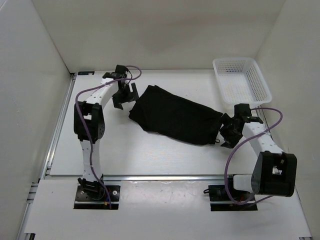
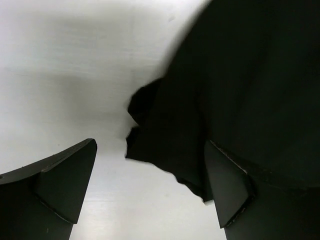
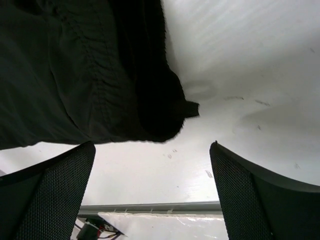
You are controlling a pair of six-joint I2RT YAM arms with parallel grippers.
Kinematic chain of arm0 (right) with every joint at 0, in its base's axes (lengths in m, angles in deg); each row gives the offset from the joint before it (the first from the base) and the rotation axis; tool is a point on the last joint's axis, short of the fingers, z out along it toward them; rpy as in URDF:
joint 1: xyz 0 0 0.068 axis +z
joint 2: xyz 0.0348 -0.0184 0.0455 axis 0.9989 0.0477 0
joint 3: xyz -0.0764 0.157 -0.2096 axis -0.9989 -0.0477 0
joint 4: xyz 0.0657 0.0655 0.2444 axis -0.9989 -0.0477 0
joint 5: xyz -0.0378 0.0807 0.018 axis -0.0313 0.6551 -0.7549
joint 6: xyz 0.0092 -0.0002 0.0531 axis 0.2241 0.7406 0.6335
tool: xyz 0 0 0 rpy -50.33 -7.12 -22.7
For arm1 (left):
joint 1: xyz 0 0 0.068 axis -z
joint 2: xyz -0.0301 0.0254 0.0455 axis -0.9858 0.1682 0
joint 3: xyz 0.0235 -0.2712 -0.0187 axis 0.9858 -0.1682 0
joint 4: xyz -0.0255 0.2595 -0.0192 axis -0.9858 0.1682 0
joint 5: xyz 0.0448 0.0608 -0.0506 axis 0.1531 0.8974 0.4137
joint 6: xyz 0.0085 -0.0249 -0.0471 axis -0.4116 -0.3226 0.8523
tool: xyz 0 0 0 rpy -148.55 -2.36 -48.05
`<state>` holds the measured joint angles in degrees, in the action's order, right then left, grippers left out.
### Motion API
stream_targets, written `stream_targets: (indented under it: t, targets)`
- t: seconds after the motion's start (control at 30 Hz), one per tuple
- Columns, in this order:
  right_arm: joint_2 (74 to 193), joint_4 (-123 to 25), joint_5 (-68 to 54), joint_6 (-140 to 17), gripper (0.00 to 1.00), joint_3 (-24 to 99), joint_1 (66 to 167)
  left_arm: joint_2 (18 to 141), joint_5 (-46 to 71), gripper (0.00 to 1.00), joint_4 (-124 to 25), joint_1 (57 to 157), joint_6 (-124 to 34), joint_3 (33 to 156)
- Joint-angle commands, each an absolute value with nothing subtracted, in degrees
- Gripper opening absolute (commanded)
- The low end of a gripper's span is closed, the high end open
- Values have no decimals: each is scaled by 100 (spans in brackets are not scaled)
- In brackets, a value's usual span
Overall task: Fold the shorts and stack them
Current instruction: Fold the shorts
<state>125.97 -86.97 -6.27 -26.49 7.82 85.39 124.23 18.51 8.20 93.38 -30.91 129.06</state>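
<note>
The shorts (image 1: 175, 120) lie loosely folded mid-counter (image 1: 125, 155) between the left hand (image 1: 123, 98) and the right hand (image 1: 226, 131), both spread wide and empty, so the next fold likely calls for each to pinch its near edge.

top view: shorts (image 1: 175, 118) read as one flat black mass; fold lines, waistband and leg openings could not be separated. the cloth's right end merged with the right gripper (image 1: 224, 131), so contact there was undetermined.
left wrist view: shorts (image 2: 250, 75) ran off the top and right edges. the right-side finger (image 2: 232, 192) of the left gripper (image 2: 150, 144) overlapped the cloth; touching or above, not resolved.
right wrist view: shorts (image 3: 75, 70) were cut by the top and left edges, and both fingers (image 3: 55, 190) by the bottom edge.
</note>
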Motion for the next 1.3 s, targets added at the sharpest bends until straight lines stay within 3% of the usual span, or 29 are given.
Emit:
stream_targets:
  t: [0.0, 0.17, 0.27, 0.33, 0.37, 0.4, 0.43, 0.47, 0.6, 0.7, 0.77, 0.87, 0.9, 0.97, 1.0, 1.03, 1.07, 1.13, 1.23, 1.27]
  targets:
    - [12902, -8082, -307, -2617, 100, 712, 8533, 12754, 1670, 100, 732, 9315, -3157, 12695]
    - [13499, -7642, -166, -2564, 89, 658, 8533, 13282, 1680, 99, 731, 9315, -3210, 12819]
    - [13711, -7501, -218, -2635, 78, 719, 8533, 13414, 1504, 89, 670, 9315, -3210, 12932]
    - [13966, -7370, -219, -2696, 70, 720, 8533, 13485, 1504, 63, 670, 9263, -3210, 12985]
    - [14132, -7369, -149, -2757, 61, 781, 8533, 13485, 1504, 46, 670, 9262, -3210, 13038]
    - [14221, -7317, -149, -2819, 56, 842, 8603, 13485, 1504, 11, 670, 9262, -3158, 13038]
    - [14291, -7317, -149, -2819, 50, 843, 8673, 13485, 1504, 11, 670, 9262, -3157, 13038]
    - [14431, -7317, -149, -2906, 34, 939, 8674, 13398, 1504, 11, 670, 9192, -3088, 13038]
    - [14626, -7518, -315, -3222, 7, 1360, 9111, 12837, 1872, 11, 670, 8929, -2867, 12460]
    - [14810, -7861, -526, -3495, 3, 1738, 9525, 12170, 2040, 11, 617, 8613, -2736, 11722]
    - [14977, -8063, -641, -3610, 3, 1888, 9806, 11773, 2197, 11, 617, 8401, -2666, 11048]
    - [15101, -8282, -851, -3751, 13, 2161, 10000, 10964, 2339, 11, 617, 8173, -2525, 10090]
    - [15170, -8336, -1000, -3821, 28, 2213, 10001, 10597, 2287, 11, 617, 8172, -2525, 9859]
    - [15223, -8414, -1185, -3883, 49, 2362, 10001, 10304, 2234, 11, 617, 8120, -2376, 9324]
    - [15224, -8476, -1255, -3935, 73, 2363, 9940, 10103, 1981, 15, 617, 8119, -2427, 9190]
    - [15224, -8477, -1256, -3996, 82, 2433, 9878, 10040, 1839, 24, 617, 8119, -2506, 9102]
    - [15224, -8546, -1308, -3997, 89, 2503, 9878, 9987, 1742, 52, 617, 8119, -2577, 9101]
    - [15040, -8547, -1309, -3997, 97, 2504, 9826, 9882, 1680, 81, 617, 8119, -2630, 9039]
    - [14742, -8547, -1213, -3875, 98, 2504, 9825, 9741, 2021, 100, 889, 8119, -2630, 9451]
    - [14671, -8547, -1073, -3735, 98, 2356, 9747, 9741, 2101, 100, 959, 8119, -2630, 9557]
